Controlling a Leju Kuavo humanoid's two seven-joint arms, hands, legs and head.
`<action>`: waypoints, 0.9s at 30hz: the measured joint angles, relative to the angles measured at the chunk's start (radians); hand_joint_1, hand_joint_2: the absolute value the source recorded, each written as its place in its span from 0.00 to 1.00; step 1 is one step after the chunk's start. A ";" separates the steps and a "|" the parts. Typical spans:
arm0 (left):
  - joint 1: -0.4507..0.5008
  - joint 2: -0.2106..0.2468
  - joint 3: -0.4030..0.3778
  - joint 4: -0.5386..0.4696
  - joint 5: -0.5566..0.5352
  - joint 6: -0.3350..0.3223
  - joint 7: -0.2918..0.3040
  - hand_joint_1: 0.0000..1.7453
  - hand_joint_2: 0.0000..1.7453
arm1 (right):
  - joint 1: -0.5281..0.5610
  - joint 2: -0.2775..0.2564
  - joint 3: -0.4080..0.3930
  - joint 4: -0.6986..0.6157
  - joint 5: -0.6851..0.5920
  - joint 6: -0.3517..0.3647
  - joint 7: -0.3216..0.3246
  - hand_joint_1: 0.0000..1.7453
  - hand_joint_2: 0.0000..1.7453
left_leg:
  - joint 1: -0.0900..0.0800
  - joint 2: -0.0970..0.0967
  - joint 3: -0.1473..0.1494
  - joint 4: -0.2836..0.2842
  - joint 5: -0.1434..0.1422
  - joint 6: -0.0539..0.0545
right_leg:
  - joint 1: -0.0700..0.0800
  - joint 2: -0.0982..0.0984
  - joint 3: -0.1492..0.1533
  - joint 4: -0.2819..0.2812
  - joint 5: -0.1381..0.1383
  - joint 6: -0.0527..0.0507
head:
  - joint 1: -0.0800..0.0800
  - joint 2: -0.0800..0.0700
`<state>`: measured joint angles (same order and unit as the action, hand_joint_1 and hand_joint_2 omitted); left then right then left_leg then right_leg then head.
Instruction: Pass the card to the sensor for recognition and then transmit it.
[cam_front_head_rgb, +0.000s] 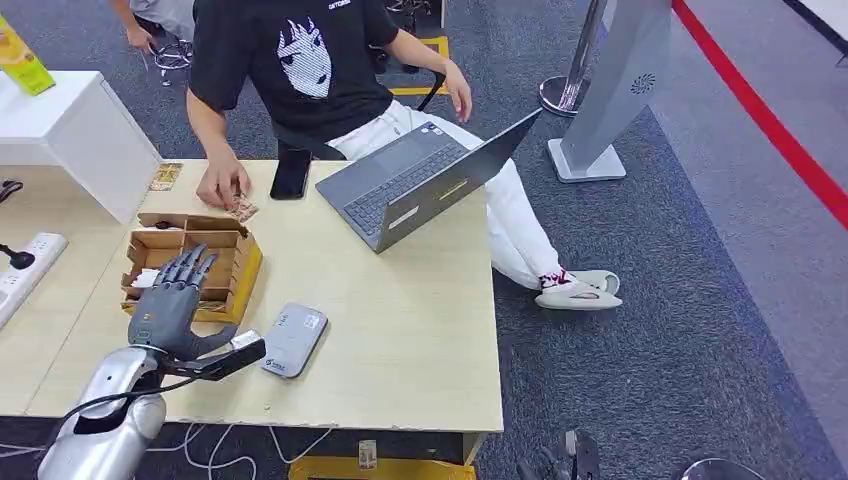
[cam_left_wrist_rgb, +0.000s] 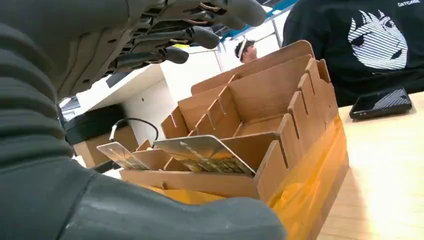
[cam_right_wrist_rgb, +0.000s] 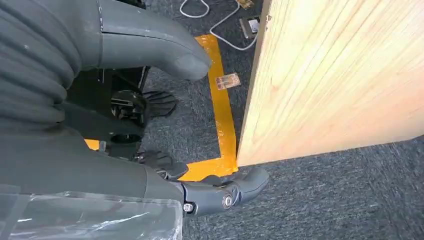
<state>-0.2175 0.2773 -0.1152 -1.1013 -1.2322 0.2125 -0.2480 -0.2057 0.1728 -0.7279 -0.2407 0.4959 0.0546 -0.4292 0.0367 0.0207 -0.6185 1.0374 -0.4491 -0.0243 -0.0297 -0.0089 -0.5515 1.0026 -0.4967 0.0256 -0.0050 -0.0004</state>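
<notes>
Left hand (cam_front_head_rgb: 178, 293) hovers over the near end of the cardboard box (cam_front_head_rgb: 243, 268), fingers spread and straight, holding nothing. Cards (cam_left_wrist_rgb: 205, 153) lie tilted in the box's near compartments, just under the hand. Grey sensor (cam_front_head_rgb: 294, 339) lies flat on the table (cam_front_head_rgb: 400, 330), just right of the box. Right hand (cam_right_wrist_rgb: 150, 115) hangs below the table edge over carpet; fingers apart, nothing in them. A person (cam_front_head_rgb: 300, 60) sits at the far side, one hand (cam_front_head_rgb: 222, 185) on a card (cam_front_head_rgb: 241, 210) beside a phone (cam_front_head_rgb: 290, 173) and an open laptop (cam_front_head_rgb: 420, 185).
</notes>
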 joint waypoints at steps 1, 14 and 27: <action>0.000 0.000 0.000 0.002 0.000 0.000 0.000 0.00 1.00 | 0.000 0.000 0.000 0.000 0.000 0.000 0.000 0.00 1.00 | 0.000 0.000 0.000 0.000 0.000 0.000 | 0.000 0.000 0.000 0.000 0.000 0.000 | 0.000 0.000; -0.006 0.005 -0.002 0.019 -0.035 0.013 0.037 0.00 1.00 | 0.000 0.000 0.000 0.000 0.002 0.000 0.000 0.00 1.00 | 0.000 0.000 0.000 0.000 0.000 0.000 | 0.000 0.000 0.000 0.000 0.000 0.000 | 0.000 0.000; -0.019 0.029 -0.003 0.028 -0.143 0.080 0.067 0.00 1.00 | 0.003 0.000 0.000 0.000 -0.008 0.002 -0.005 0.00 1.00 | 0.000 0.000 0.000 0.000 0.000 0.000 | 0.000 0.000 0.000 0.000 0.000 0.000 | 0.000 0.000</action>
<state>-0.2363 0.3060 -0.1183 -1.0731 -1.3756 0.2922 -0.1812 -0.2028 0.1728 -0.7279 -0.2407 0.4883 0.0565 -0.4337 0.0368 0.0208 -0.6184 1.0374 -0.4491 -0.0244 -0.0296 -0.0087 -0.5517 1.0026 -0.4967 0.0256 -0.0053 -0.0004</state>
